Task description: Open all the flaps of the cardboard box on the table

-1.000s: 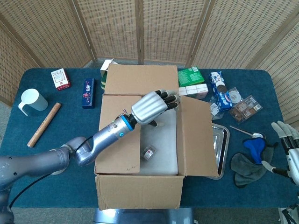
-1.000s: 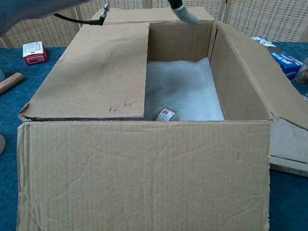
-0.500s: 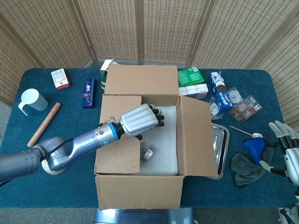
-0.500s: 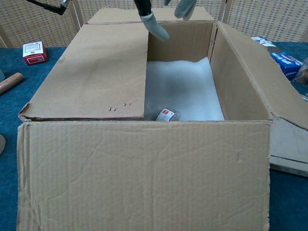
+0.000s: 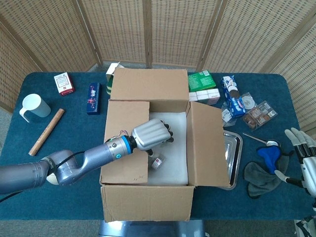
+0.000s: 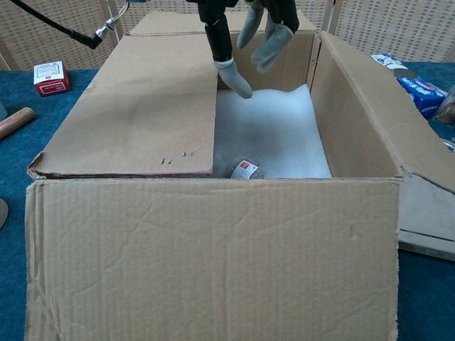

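The cardboard box [image 5: 148,202] stands mid-table. Its back flap [image 5: 150,84] lies folded outward and its right flap [image 5: 207,143] slopes outward and down. The front flap [image 6: 213,249] hangs down, close to the chest camera. The left flap [image 5: 123,143] [image 6: 135,106] lies flat over the box's left half. My left hand [image 5: 150,134] [image 6: 249,42] hovers at that flap's inner edge, its fingers spread and hanging down into the opening, holding nothing. My right hand [image 5: 302,160] hovers open at the table's right edge, far from the box.
Inside the box a small jar [image 5: 157,162] lies on white foam [image 6: 274,135]. Left of the box are a white cup [image 5: 34,106], a wooden stick [image 5: 47,132], a red pack [image 5: 63,83] and a blue pack [image 5: 94,98]. On the right are snack packs [image 5: 232,96], a metal tray [image 5: 232,150] and cloths [image 5: 266,170].
My left hand has drawn back from over the box's far middle and sunk to the left flap's inner edge, fingers now dipping into the opening. The flaps and my right hand have not moved.
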Controlling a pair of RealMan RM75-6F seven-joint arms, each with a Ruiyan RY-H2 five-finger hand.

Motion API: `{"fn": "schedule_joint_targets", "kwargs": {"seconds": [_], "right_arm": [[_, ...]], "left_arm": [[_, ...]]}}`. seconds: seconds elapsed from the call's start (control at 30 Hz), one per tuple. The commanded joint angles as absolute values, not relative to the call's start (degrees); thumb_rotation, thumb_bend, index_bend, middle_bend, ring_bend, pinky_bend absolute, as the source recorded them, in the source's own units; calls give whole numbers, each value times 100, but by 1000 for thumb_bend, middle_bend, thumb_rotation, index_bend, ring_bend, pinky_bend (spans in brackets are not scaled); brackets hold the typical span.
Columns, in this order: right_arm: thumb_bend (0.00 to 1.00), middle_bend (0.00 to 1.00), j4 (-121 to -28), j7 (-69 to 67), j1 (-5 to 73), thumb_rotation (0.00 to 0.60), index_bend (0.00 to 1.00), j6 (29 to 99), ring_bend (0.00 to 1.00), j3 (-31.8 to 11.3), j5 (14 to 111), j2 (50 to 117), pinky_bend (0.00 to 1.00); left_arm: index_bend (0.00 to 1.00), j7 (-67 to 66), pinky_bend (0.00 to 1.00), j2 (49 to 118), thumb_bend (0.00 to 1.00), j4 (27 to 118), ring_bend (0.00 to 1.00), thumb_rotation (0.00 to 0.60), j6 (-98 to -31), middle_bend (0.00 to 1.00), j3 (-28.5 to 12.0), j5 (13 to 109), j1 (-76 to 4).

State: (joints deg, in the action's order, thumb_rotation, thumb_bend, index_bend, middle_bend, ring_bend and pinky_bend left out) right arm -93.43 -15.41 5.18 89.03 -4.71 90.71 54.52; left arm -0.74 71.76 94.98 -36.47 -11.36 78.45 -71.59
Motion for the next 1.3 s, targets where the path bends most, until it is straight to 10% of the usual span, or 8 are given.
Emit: {"fn": "schedule_joint_targets", "kwargs": {"seconds": [0.03, 1.3], "right_arm": [[0, 0, -9333, -1548, 517, 600, 0, 8901, 0, -468, 9071, 5454, 124], [0, 0, -9299, -1708, 514, 600, 0, 8920, 0, -465, 9085, 5418, 124]], "left_arm": [[668, -407, 516, 7327, 166, 9485, 419, 600, -3465, 568, -1183, 7477, -7299], [776, -2023, 518, 7597, 185, 9289, 481, 600, -2993, 687, -591, 5242, -8289]]}}
